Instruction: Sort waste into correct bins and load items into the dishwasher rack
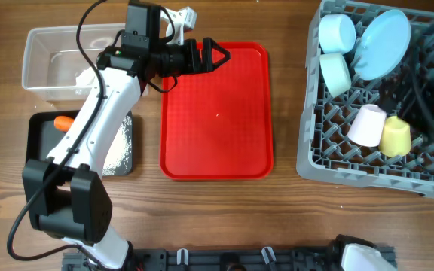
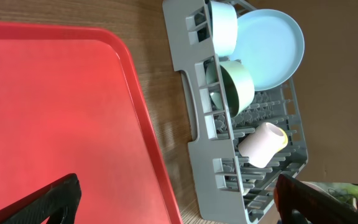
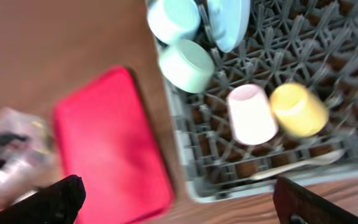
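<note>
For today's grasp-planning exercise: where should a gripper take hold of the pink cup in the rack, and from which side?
Probably grip the pink cup across its walls near the closed base, coming from above; it sits tilted base-up, and the yellow cup crowds one side.

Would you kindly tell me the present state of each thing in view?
left pincer: open, empty, over the red tray.
right pincer: open, empty, above the rack.
plate: on edge in the rack.
two bowls: on their sides in the rack.
pink cup: tipped in the rack.
yellow cup: tipped beside it.
carrot: in the black tray.
</note>
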You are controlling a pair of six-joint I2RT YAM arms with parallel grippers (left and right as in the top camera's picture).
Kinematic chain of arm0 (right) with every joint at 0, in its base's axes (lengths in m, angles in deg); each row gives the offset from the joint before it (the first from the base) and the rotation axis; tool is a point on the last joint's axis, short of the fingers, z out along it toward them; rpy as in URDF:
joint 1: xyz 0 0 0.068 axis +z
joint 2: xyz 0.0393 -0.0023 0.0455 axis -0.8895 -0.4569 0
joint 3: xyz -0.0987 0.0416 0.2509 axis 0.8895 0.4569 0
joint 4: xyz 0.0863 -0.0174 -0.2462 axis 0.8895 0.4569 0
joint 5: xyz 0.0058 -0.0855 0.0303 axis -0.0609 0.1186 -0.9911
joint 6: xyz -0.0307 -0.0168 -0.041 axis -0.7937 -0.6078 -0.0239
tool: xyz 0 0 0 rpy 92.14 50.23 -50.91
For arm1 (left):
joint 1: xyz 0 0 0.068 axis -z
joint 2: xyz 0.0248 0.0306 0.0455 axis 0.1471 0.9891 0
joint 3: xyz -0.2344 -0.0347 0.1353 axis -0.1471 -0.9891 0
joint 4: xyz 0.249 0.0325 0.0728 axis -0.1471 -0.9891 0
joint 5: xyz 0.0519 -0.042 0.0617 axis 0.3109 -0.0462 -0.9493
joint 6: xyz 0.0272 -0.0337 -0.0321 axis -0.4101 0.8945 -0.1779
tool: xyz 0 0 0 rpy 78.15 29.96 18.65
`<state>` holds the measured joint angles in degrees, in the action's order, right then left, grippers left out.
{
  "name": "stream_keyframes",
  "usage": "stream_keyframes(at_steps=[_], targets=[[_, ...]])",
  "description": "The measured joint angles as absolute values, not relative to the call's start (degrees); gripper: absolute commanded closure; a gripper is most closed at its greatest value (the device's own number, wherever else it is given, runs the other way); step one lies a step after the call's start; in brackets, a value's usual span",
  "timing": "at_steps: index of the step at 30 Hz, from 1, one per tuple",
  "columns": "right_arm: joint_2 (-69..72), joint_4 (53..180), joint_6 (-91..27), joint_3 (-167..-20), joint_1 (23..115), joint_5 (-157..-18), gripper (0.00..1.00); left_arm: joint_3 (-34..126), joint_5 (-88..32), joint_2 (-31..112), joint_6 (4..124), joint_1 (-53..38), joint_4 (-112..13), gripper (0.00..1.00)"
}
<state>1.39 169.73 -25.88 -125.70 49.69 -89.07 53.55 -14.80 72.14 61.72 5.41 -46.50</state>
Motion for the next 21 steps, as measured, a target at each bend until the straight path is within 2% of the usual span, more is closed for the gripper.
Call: stream_keyframes(at_steps=[4, 11, 13, 16, 21], targets=[[5.54, 172.88, -16.3, -125.7, 49.99, -88.89, 0.0, 53.55, -14.8, 72.14, 61.74, 5.39, -46.5, 0.0], [7.4, 169.36, -14.31, -125.28, 50.04, -87.56, 0.0, 53.55, -14.8, 72.14, 61.72, 5.41, -46.5, 0.0], [8.12, 163.13, -15.8, -122.53, 50.65, -87.08, 0.0, 53.55, -14.78, 72.14, 61.72, 5.41, -46.52, 0.0], [13.37, 148.31, -17.22, -110.92, 54.36, -85.55, 0.0, 53.55, -14.82, 72.14, 61.74, 5.41, -46.54, 0.0], [32.54, 120.58, -18.05, -80.23, 62.38, -82.97, 0.0, 53.55, -15.13, 72.14, 61.72, 5.41, -46.5, 0.0]])
